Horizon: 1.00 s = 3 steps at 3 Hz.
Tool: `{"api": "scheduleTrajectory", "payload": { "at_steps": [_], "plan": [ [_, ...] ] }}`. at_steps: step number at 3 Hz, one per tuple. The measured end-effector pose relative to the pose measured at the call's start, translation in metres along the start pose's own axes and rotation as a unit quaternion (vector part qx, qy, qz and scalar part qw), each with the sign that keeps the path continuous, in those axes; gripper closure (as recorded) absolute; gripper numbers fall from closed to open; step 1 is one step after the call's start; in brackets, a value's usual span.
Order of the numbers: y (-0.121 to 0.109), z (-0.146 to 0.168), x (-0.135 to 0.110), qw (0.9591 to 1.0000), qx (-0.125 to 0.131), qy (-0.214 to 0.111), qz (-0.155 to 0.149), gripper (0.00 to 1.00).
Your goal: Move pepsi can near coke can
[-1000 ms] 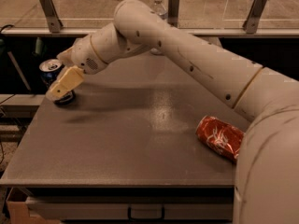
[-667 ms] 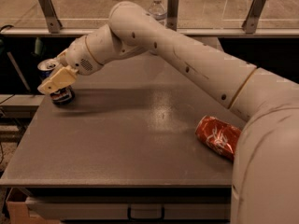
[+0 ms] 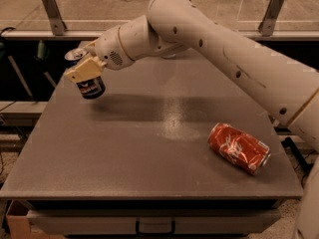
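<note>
The step in hand is the carry. The gripper (image 3: 83, 71) is up by the back-left corner of the worktop (image 3: 149, 153), just in from the left edge. It needs to take its load across to the front-right area, where the coke can (image 3: 239, 147) lies on its side, close to the right edge. The 2 cans are well apart, so most of the trip is ahead.

To do it well, I'd get the load clearly off the surface and sweep it over on a steady diagonal. Then lower it upright a little short of the red one. That one lies on its round side, so a nudge could roll it off toward the right edge.

Now the tool. The 2 tan fingers (image 3: 79, 69) are clamped on the pepsi can (image 3: 92, 88), gripping the upper half of its body. The silver top pokes out behind them and the dark blue bottom shows below. The can is tilted, its top leaning toward the left edge. Its base looks barely clear of the worktop, though I can't be sure. The arm (image 3: 224, 49) stretches in from the right, over the back edge.
</note>
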<state>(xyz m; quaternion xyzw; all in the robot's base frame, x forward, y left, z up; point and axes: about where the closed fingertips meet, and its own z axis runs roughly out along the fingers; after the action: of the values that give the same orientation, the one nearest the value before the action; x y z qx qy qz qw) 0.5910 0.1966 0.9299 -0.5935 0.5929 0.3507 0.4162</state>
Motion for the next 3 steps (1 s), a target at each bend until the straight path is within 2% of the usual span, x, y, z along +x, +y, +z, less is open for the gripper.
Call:
{"api": "scheduleTrajectory", "payload": {
  "at_steps": [1, 2, 3],
  "plan": [
    [-0.011, -0.065, 0.033, 0.9979, 0.058, -0.012, 0.025, 1.00],
    [-0.018, -0.134, 0.077, 0.9932, 0.105, -0.017, 0.049, 1.00],
    [-0.012, -0.217, 0.112, 0.9848, 0.160, -0.014, 0.067, 1.00]
  ]
}}
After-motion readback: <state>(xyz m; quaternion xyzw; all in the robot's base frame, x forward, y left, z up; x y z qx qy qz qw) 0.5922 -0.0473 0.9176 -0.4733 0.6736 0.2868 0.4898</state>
